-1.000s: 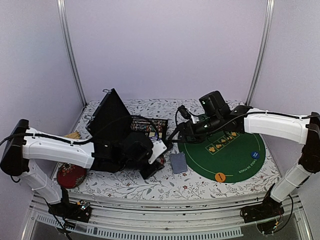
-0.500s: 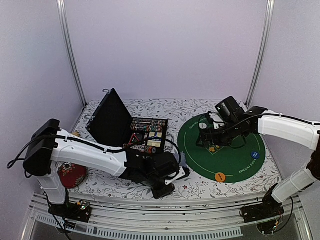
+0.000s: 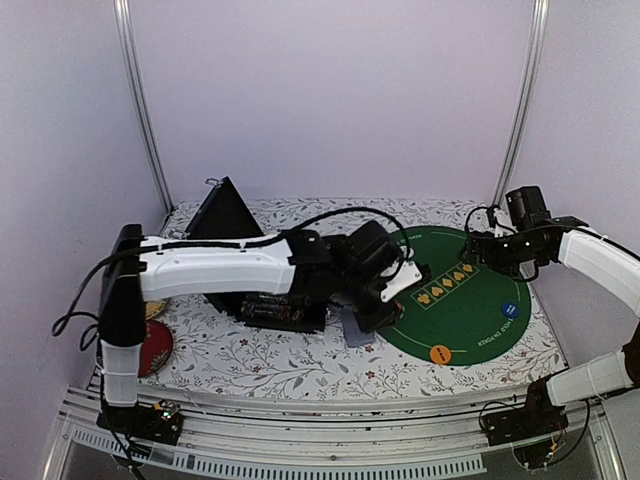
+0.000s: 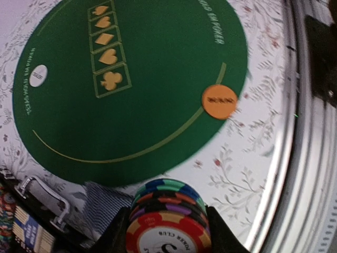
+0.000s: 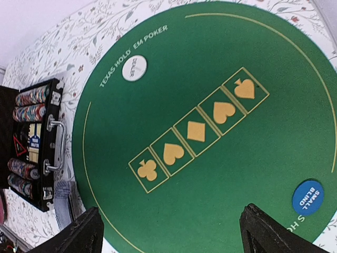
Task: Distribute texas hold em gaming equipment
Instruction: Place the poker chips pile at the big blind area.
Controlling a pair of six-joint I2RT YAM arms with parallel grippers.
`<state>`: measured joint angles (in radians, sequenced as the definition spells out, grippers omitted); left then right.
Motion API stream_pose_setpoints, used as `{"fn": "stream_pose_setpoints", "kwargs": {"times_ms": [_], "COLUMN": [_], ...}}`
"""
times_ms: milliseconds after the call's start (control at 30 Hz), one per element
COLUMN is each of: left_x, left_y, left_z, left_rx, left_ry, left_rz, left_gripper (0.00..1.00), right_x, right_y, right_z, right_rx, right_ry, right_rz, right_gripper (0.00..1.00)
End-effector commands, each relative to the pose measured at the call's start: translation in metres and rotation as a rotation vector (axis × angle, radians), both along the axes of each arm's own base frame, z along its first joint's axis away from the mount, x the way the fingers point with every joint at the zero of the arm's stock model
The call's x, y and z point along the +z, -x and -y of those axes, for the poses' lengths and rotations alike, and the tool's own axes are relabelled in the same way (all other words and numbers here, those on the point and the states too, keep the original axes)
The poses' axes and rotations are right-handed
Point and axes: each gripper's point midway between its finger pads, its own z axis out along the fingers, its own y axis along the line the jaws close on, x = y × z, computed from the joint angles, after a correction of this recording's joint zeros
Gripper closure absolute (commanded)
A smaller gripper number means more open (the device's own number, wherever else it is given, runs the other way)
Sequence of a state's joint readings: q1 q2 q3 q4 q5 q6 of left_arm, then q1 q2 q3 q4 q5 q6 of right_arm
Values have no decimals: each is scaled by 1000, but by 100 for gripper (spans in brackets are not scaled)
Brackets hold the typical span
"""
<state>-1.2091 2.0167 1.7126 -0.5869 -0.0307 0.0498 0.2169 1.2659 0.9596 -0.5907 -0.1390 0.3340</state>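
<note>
We find the left gripper (image 4: 168,235) clamped on a chip stack (image 4: 167,206), one black finger pressed to each side. The nearest chip's face is cut by the frame edge, with only "POKER CLUB" legible, and the chips overlap, so no count is possible. The stack hangs above the near-left rim of the green felt mat (image 4: 158,68). It does not touch the floral tablecloth (image 4: 247,158). The card deck (image 4: 102,203) lies on the cloth just beside the mat, approx. half of it hidden behind the finger and chips. In the top view the left arm also covers most of the open black case (image 3: 225,215), leaving only the raised lid and a strip of the tray on show. The right wrist view shows chip rows inside the case, cropped at the left edge. The right gripper (image 5: 174,234) hangs over the mat with fingers spread wide and nothing between them; only the tips enter that frame. In the top view it is too small and dark to read. The white button disc (image 5: 134,68) lies on the mat by the "TEXAS HOLD'EM POKER" lettering and is partly hidden in the top view. The blue button disc (image 5: 308,196), marked "SMALL BLIND", lies on the mat's right part. The orange button disc (image 4: 219,101) sits at the mat's near rim, print blurred.
</note>
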Motion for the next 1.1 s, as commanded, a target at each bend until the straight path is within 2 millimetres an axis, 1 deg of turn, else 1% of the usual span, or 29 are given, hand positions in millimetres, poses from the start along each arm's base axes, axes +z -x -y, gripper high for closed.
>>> {"fn": "stream_pose_setpoints", "kwargs": {"times_ms": [0, 67, 100, 133, 267, 300, 367, 400, 500, 533, 633, 733, 900, 1000, 1033, 1067], "left_x": [-12, -15, -22, -29, -54, -59, -64, -66, -83, -93, -107, -116, -127, -129, -130, -129], "left_y": [-62, -77, -79, -75, -36, -28, -23, -24, -29, -29, -20, -15, -27, -26, -25, -24], "left_z": [4, 15, 20, 25, 47, 53, 63, 67, 71, 71, 74, 75, 71, 68, 67, 67], "left_rx": [40, 29, 14, -12, -168, -195, -217, -212, -201, -203, -233, -248, -191, -183, -183, -186], "left_ry": [-91, -101, -115, -130, -142, -135, -110, -107, -137, -152, -180, -201, -240, -252, -256, -254], "left_rz": [37, 57, 53, 38, 30, 23, -2, -3, 0, -12, -25, -19, 5, -4, -9, -12], "left_gripper": [100, 100, 100, 100, 100, 100, 100, 100, 100, 100, 100, 100, 100, 100, 96, 89], "right_x": [11, 10, 8, 7, 4, 4, 3, 3, 0, -1, -3, -6, -9, -7, -8, -8], "right_y": [-6, -7, -7, -7, -12, -14, -15, -15, -12, -11, -7, -3, 2, 3, 4, 4], "right_z": [11, 16, 20, 24, 46, 48, 50, 49, 47, 46, 44, 41, 35, 31, 30, 29], "right_rx": [-10, -18, -24, -34, -73, -75, -72, -67, -49, -44, -32, -20, 5, 22, 27, 30], "right_ry": [12, 24, 34, 40, 22, 23, 27, 28, 20, 21, 14, -4, -26, -47, -50, -53], "right_rz": [65, 62, 59, 57, 58, 60, 57, 54, 43, 39, 37, 30, 15, 18, 15, 14], "right_gripper": [8, 8, 8, 7, 7, 7, 7, 7, 7, 7, 7, 7, 8, 8, 8, 8]}}
